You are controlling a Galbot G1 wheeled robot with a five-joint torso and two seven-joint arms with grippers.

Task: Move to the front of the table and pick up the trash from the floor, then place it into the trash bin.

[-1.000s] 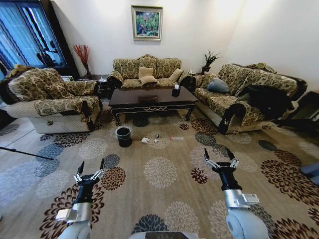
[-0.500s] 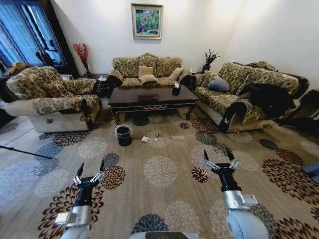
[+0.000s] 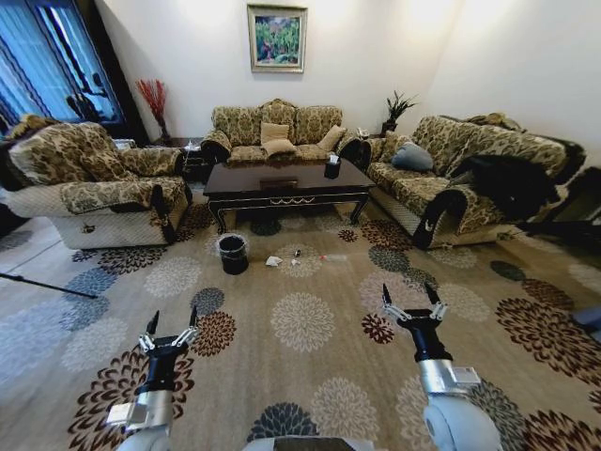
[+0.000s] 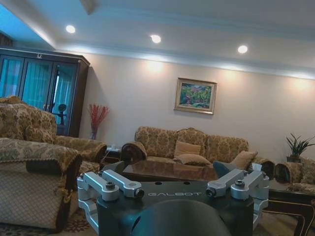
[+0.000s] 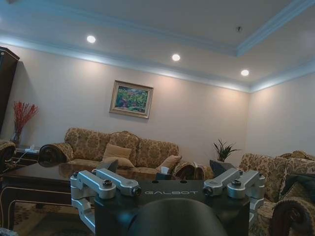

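Lying on the floor, the trash sits before the table; both jaws open.

Both arms are chunky grey-silver tubes that narrow into black wrists, each with a small pale box clipped on the side. The left gripper and right gripper have thin black fingers on silver linkage bars with dark screw heads. The black wrist housing says "GALBOT" in pale letters.

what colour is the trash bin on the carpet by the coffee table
Black, with a clear plastic liner over its rim; the trash bin shows best in the head view.
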